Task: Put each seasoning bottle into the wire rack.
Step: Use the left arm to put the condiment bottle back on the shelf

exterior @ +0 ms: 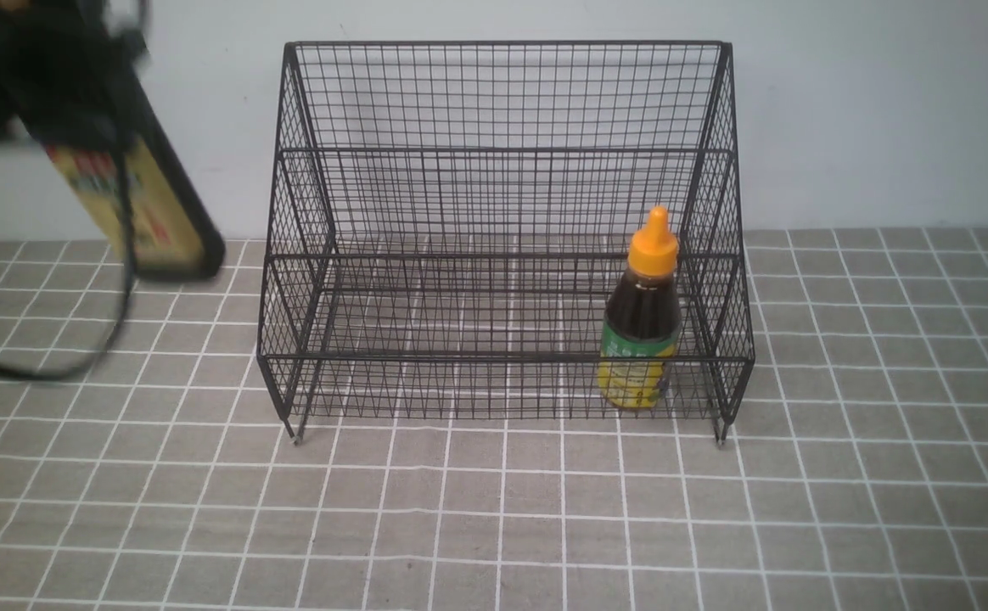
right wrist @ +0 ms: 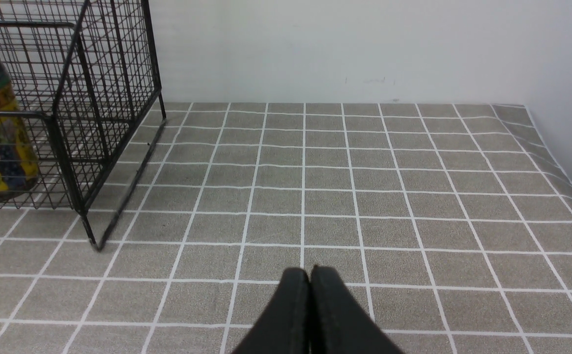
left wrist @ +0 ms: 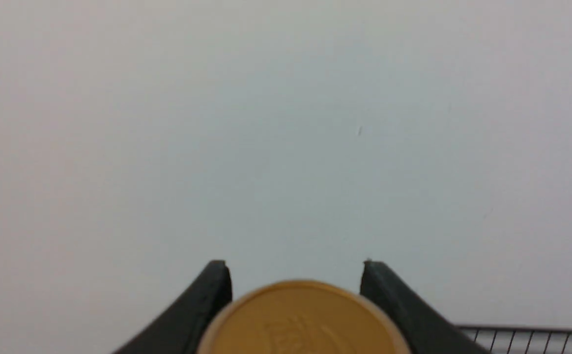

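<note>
A grey checked tabletop [exterior: 494,526] meets a pale wall [exterior: 884,102]. The left gripper [left wrist: 294,268] pinches the tall bottle [exterior: 142,216], its gold cap [left wrist: 300,319] showing between the fingers. The bottle is raised and tilted, left of the wire rack [exterior: 502,153]. The short bottle [exterior: 640,327] stands upright in the rack's lowest tier, at its right end. The right gripper [right wrist: 310,275], pressed together, hangs over the tabletop right of the rack.

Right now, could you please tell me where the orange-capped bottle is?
In the front view, the orange-capped bottle stands upright inside the wire rack, on its lowest tier at the robot's right end, beside the right side wall.
</note>
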{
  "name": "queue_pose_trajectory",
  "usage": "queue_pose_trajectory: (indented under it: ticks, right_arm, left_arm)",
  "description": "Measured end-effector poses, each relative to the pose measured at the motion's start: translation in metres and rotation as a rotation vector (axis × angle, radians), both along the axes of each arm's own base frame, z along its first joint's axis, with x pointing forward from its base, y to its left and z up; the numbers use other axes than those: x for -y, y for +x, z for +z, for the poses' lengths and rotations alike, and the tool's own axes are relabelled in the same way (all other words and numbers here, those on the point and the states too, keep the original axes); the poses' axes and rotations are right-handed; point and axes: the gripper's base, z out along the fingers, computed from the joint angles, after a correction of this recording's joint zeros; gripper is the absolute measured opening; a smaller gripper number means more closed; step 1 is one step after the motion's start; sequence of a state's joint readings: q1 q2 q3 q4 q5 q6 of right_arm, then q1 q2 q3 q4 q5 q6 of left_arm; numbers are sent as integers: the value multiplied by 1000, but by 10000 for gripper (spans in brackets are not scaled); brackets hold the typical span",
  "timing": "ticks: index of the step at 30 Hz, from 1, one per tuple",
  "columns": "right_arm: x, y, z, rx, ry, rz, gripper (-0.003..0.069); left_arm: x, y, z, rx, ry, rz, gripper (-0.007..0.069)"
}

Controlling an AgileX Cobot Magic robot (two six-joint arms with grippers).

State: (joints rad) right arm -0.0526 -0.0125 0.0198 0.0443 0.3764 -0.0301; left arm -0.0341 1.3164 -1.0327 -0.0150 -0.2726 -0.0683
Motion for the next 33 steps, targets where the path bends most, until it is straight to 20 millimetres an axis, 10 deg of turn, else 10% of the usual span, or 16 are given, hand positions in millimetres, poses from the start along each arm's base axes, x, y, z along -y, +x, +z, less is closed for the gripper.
queue_pose_trajectory:
  ticks: [14, 33]
  right_arm:
    - [0, 0, 0, 0, 0, 0, -13]
    - [0, 0, 0, 0, 1, -1, -13]
  left_arm:
    - [72, 4, 62, 25, -6, -228, 304]
    - [106, 82, -26, -229, 55, -259, 304]
